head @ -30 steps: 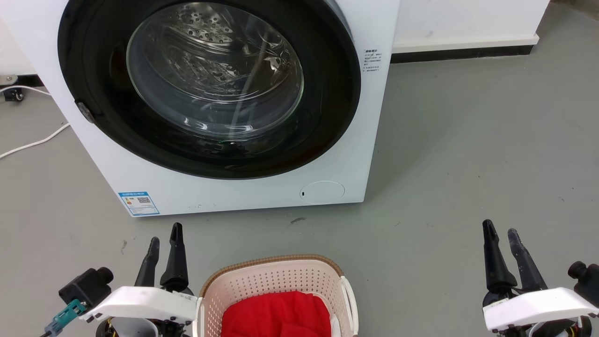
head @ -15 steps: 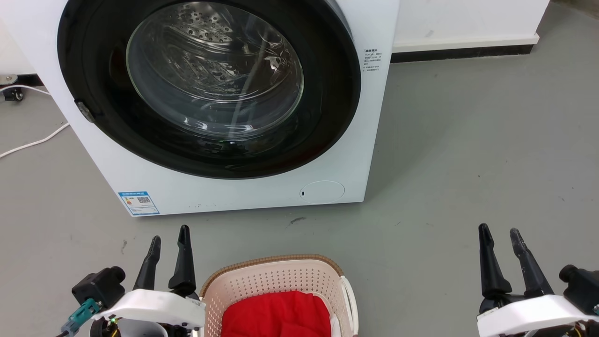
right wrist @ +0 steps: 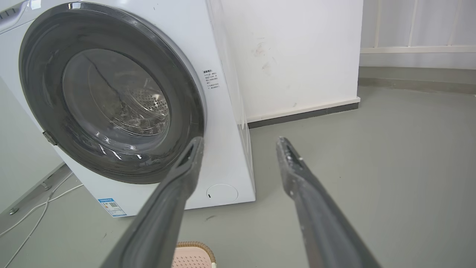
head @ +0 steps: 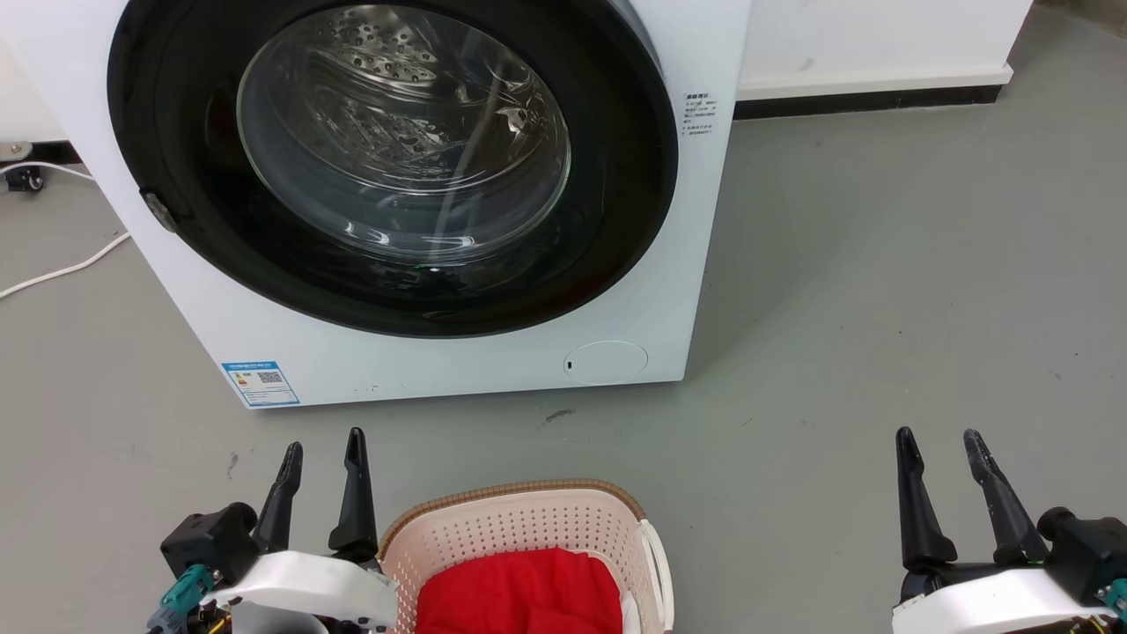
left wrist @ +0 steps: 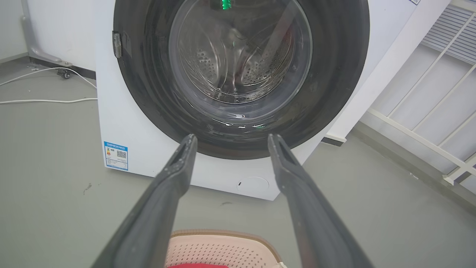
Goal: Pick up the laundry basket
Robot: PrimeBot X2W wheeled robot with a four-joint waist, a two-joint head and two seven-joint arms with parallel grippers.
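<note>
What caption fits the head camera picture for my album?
Left gripper and right gripper, both open, either side of the laundry basket holding red cloth, before the washer.

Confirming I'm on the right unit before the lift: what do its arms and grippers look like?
The left gripper and right gripper each have two long, dark grey, tapering fingers, scuffed on the inner faces. Behind each sits a white wrist shell with a black camera block on its outer side. A teal connector hangs by the left block.
</note>
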